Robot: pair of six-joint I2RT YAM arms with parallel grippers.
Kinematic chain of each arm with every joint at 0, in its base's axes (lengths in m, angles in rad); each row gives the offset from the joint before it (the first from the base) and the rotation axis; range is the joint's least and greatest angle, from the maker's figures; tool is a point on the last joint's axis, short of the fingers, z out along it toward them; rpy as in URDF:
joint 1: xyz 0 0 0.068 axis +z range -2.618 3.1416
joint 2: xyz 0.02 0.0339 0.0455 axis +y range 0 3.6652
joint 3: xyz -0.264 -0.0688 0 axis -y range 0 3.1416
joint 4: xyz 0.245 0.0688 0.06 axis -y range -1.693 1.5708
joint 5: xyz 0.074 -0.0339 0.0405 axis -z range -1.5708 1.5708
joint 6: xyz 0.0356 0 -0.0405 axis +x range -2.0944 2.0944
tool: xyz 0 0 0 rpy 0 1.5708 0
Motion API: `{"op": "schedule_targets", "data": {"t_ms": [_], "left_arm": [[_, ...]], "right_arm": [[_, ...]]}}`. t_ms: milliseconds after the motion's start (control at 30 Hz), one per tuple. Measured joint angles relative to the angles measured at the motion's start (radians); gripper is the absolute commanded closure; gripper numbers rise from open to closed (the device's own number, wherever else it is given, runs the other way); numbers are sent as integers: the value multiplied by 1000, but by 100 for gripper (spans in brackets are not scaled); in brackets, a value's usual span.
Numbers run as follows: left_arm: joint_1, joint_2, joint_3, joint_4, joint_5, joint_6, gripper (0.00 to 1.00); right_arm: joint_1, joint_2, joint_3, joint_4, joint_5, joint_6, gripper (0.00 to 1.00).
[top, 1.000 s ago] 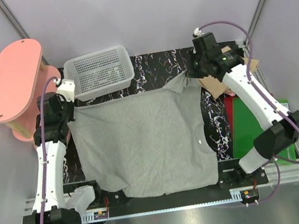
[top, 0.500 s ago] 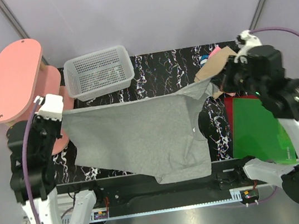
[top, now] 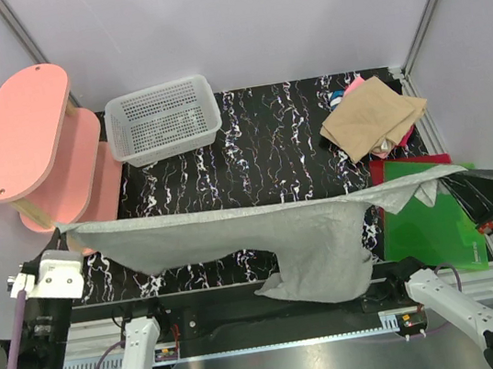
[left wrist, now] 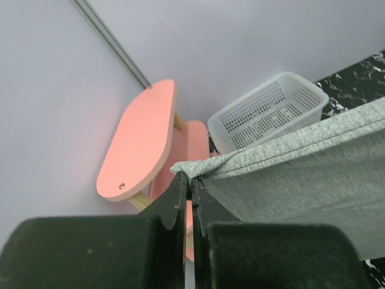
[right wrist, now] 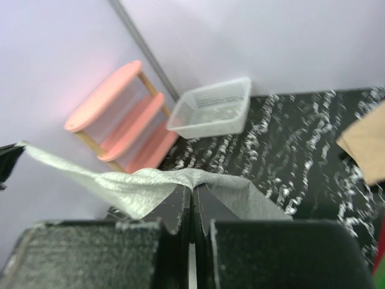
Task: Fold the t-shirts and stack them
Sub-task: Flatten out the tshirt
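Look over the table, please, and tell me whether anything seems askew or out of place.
Two things. The grey t-shirt, pinched at its ends by the left gripper and right gripper, hangs unevenly: its bulk sags in a bunch towards the right. The tan folded shirt lies crooked, pink cloth poking out from under it.

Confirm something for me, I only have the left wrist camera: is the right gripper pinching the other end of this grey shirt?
Observer: Yes. The right wrist view shows the right gripper shut on an edge of the grey t-shirt.
Operator: Is the cloth hanging clear of the table?
Observer: Seemingly not. From above, its top edge is stretched across, but a bunch sags to the near edge of the table.
Operator: Where is the stack?
Observer: The tan folded t-shirt lies at the far right corner, beyond the green board.
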Motion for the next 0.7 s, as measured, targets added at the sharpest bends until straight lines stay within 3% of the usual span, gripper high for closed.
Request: {"op": "schedule_targets", "data": {"t_ms": [167,300,467,500,700], "left_arm": [[0,-26,-216,29,0,3,100],[0,29,-487,92,-30,26,100],[1,266,-678,267,-101,72,100],[1,412,-711,369,-129,88,100],[-3,703,-709,553,-191,109,100]], "right_arm": [[0,49,-129,-6,99,-15,100],[0,276,-232,39,196,-39,100],[-102,639,-291,171,179,-51,100],[-160,782,-314,215,143,-49,100],[-188,953,-275,240,99,-48,100]]}}
